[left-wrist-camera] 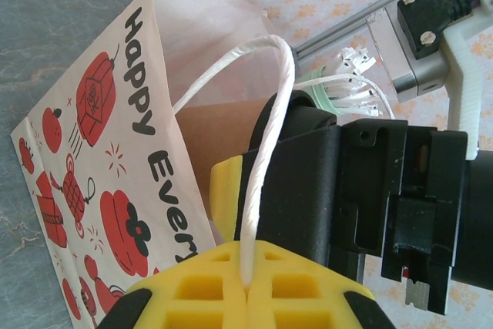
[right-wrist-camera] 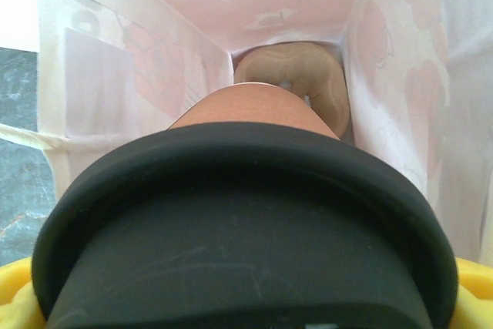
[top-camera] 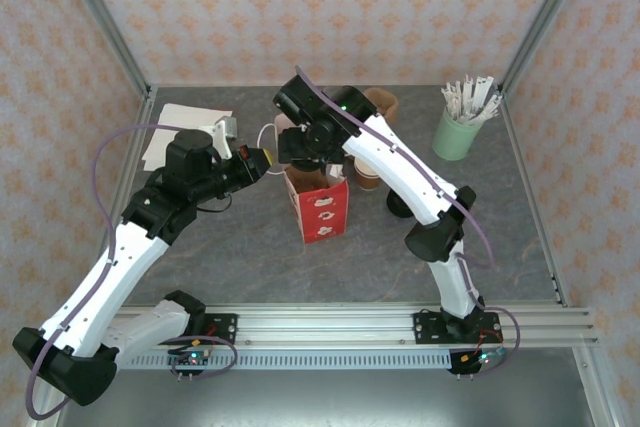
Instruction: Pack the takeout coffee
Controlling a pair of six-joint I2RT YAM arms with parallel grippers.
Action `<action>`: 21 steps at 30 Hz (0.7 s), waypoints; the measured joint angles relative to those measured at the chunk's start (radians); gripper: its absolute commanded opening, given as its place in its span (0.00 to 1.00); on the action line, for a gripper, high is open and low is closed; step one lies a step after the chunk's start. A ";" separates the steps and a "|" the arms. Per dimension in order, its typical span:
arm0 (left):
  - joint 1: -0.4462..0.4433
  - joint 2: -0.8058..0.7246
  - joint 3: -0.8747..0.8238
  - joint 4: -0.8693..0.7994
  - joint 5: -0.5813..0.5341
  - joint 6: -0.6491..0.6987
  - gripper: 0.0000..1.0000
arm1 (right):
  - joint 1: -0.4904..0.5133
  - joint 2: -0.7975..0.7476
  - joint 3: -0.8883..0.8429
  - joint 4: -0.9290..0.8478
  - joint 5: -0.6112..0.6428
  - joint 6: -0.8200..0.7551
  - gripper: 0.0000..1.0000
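- So, nearest the right wrist camera is the coffee (right-wrist-camera: 246,221) — black lid up close, brown side tapering away below it. It's inside the mouth of the bag (right-wrist-camera: 385,75), above the bottom and not set down yet.
- Handling guess: it's light, with a thin paper wall and probably liquid inside, so a hard squeeze would dent it or pop the lid. The rim under the lid is the stiff part, and that looks like the place to hold it. The sleeve would be grippier but softer.
- Right gripper (top-camera: 308,152) stands wide, with a yellow finger (right-wrist-camera: 471,283) at each side of the lid, so I'd say it's clamped on the coffee from above. The lid hides the actual contact.
- Left gripper (left-wrist-camera: 246,287) is fully closed, pinching the bag's white twisted handle (left-wrist-camera: 269,129) and holding that side up.
- Deeper in the bag there's a pulp tray (right-wrist-camera: 308,86) on the bottom — I'd guess the coffee wants to land upright in one of its pockets.
- Further out on the table (top-camera: 240,247), just right of the bag, stands a second cup (top-camera: 367,177) with a white rim and brown sleeve, no lid that I can see.
- At the back is a mint cup of sticks (top-camera: 456,132).
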 measured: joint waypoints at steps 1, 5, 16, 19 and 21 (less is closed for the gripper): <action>0.000 0.000 0.000 0.000 0.000 0.000 0.00 | 0.000 0.000 0.000 -0.006 0.002 -0.001 0.79; 0.000 0.000 0.000 0.000 0.000 0.000 0.00 | 0.000 0.000 -0.002 -0.053 0.016 -0.008 0.79; -0.005 0.000 0.000 0.000 0.000 0.000 0.00 | 0.000 0.028 0.000 -0.145 0.081 -0.032 0.78; -0.005 0.000 0.000 0.000 0.001 0.000 0.00 | 0.000 0.044 0.000 -0.146 0.080 -0.035 0.79; -0.005 0.000 0.000 0.000 0.001 0.000 0.00 | 0.001 0.050 0.000 -0.146 0.076 -0.039 0.79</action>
